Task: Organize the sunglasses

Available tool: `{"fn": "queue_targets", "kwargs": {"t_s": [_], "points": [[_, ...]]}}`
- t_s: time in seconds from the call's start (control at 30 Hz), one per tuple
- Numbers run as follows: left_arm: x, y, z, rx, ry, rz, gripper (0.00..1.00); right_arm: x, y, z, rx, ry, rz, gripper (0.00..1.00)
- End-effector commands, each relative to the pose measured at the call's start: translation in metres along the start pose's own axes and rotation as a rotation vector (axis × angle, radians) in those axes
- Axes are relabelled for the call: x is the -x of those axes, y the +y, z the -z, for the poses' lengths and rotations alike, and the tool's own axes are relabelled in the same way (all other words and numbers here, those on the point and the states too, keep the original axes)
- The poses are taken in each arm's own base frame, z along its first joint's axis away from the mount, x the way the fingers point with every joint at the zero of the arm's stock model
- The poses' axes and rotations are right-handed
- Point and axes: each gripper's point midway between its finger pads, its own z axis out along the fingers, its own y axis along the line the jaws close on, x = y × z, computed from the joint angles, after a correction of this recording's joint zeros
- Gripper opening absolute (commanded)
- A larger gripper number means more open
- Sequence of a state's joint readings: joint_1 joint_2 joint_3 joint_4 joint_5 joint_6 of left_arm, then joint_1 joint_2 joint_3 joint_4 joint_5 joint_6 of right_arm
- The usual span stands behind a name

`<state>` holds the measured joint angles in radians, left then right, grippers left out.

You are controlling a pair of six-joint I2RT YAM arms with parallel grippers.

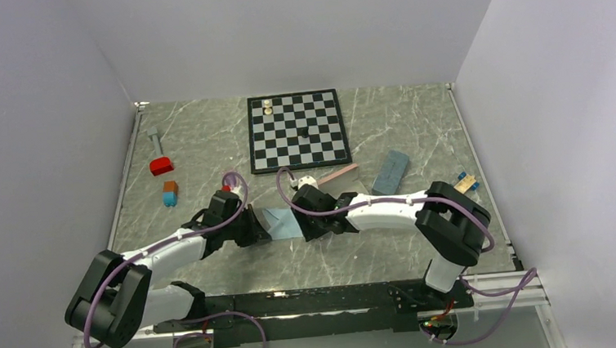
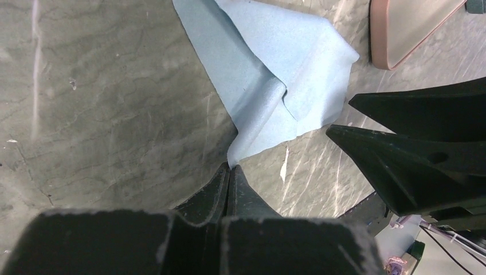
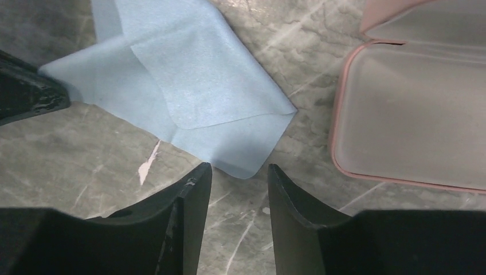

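- Grey marble table (image 1: 205, 148), white walls around; chessboard (image 1: 297, 130) at far side, grey-blue case (image 1: 390, 171) off to the right, well apart from the action.
- Left gripper (image 2: 229, 171) pinched tight on one corner of light-blue cloth (image 2: 275, 74); rest of cloth lying on table, partly folded over itself.
- Right gripper (image 3: 239, 175) at a middling gap, gripping nothing; nearest cloth corner just reaching between the open fingertips.
- Open pink case (image 3: 412, 114) just beside cloth, empty as far as visible.
- White-frame sunglasses (image 1: 308, 180) and purple-pink pair not made out anywhere.
- Likely step: spreading or folding cloth with both arms.
- Risks: thin corner slipping out of left pinch under pull; right fingers closing short and scraping marble; claws near each other, bump possible.
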<state>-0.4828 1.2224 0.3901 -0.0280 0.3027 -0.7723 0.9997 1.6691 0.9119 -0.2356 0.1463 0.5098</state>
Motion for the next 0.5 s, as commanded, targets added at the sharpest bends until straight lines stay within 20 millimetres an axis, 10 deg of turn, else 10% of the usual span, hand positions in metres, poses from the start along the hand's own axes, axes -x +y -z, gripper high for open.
{"fn": "queue_targets", "kwargs": {"t_s": [0.0, 0.47], "points": [[0.004, -0.005, 0.001, -0.022, -0.013, -0.002, 0.0, 0.007, -0.004, -0.002, -0.052, -0.013, -0.013, 0.44], [0.008, -0.016, 0.001, -0.07, -0.022, -0.008, 0.0, 0.002, 0.003, -0.01, -0.1, 0.02, 0.087, 0.33]]}}
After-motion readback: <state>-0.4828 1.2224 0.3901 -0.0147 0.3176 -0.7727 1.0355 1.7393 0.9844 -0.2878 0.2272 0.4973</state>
